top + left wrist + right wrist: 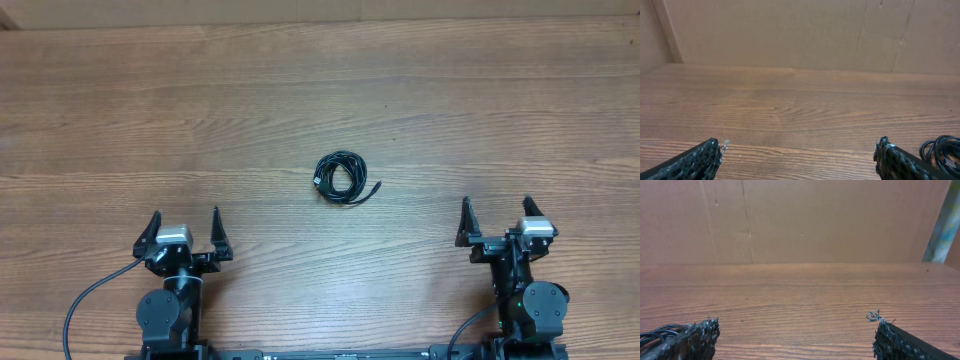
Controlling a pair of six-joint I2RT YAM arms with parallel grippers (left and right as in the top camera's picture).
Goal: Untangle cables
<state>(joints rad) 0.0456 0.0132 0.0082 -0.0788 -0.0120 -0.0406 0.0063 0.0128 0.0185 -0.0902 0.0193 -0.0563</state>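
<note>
- The cables (pixel 342 178) sit in one small coiled bundle mid-worktop (pixel 200 110), nothing touching them.
- My left jaws are spread wide and empty, well apart from the coil on its left.
- My right jaws are also spread wide and empty, well to its right.
</note>
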